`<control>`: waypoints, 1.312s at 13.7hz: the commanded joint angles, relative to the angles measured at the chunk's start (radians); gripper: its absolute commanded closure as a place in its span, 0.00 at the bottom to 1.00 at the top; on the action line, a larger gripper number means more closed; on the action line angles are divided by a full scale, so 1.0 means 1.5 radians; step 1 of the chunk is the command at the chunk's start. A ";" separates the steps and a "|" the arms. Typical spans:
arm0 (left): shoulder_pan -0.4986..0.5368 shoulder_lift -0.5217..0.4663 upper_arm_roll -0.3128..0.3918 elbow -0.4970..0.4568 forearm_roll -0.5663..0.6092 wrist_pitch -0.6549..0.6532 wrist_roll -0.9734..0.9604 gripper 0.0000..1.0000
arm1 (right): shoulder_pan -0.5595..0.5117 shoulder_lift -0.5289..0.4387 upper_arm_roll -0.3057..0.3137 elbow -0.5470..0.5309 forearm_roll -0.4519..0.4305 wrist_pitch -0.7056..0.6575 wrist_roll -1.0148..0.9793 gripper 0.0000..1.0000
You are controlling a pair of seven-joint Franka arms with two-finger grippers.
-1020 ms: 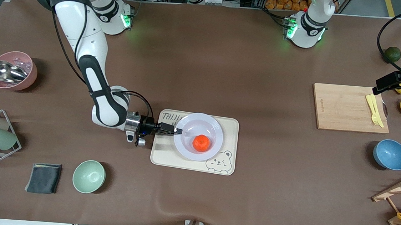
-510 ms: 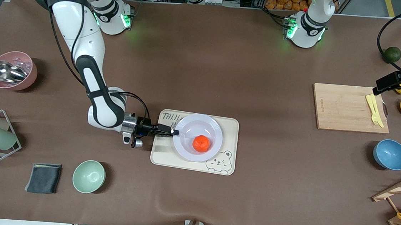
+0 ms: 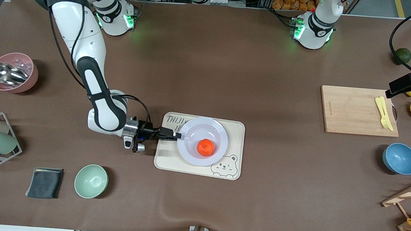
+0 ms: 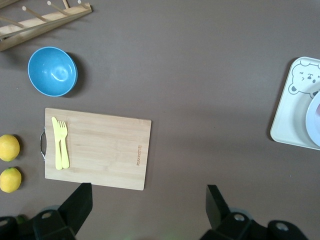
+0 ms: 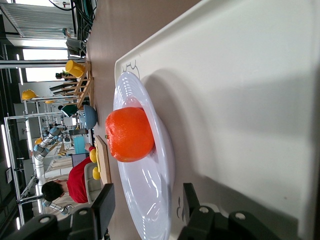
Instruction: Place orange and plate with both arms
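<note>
Orange (image 3: 205,147), front view: one, in the well of the one plate (image 3: 188,152), mid-counter.
Right gripper (image 3: 177,135), front view: at the plate's nine o'clock.
Left gripper (image 4: 148,189), left wrist view: spread wide, empty, above one board (image 4: 100,147); two lemons (image 4: 9,147) beside it.
Plate, right wrist view: rim between the right gripper's parted fingers, ungripped.

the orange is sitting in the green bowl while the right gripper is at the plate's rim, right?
Not the green bowl. The front view shows the orange sitting in the plate, which rests on the bear tray. The right gripper is indeed at the plate's rim.
</note>
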 commanded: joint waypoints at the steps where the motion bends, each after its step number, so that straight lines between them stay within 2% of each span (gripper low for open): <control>1: 0.002 -0.003 0.000 0.012 -0.001 -0.001 0.011 0.00 | -0.029 0.001 0.010 0.014 -0.060 -0.011 0.051 0.39; 3: 0.002 -0.004 0.001 0.013 -0.001 -0.001 0.011 0.00 | -0.035 -0.003 0.010 0.026 -0.104 -0.030 0.114 0.39; 7: 0.000 -0.003 0.000 0.013 0.000 -0.002 0.012 0.00 | -0.072 -0.038 0.009 0.055 -0.207 -0.130 0.298 0.39; 9: 0.001 -0.003 -0.001 0.014 0.000 -0.002 0.012 0.00 | -0.074 -0.056 0.006 0.070 -0.221 -0.133 0.352 0.37; 11: -0.001 -0.005 -0.003 0.014 0.000 -0.003 0.006 0.00 | -0.086 -0.069 -0.001 0.105 -0.312 -0.146 0.403 0.35; 14: 0.001 -0.008 -0.003 0.014 0.000 -0.005 0.006 0.00 | -0.120 -0.084 -0.007 0.155 -0.420 -0.217 0.488 0.31; 18: 0.000 -0.008 -0.005 0.014 0.001 -0.006 0.007 0.00 | -0.165 -0.136 -0.007 0.166 -0.541 -0.248 0.530 0.29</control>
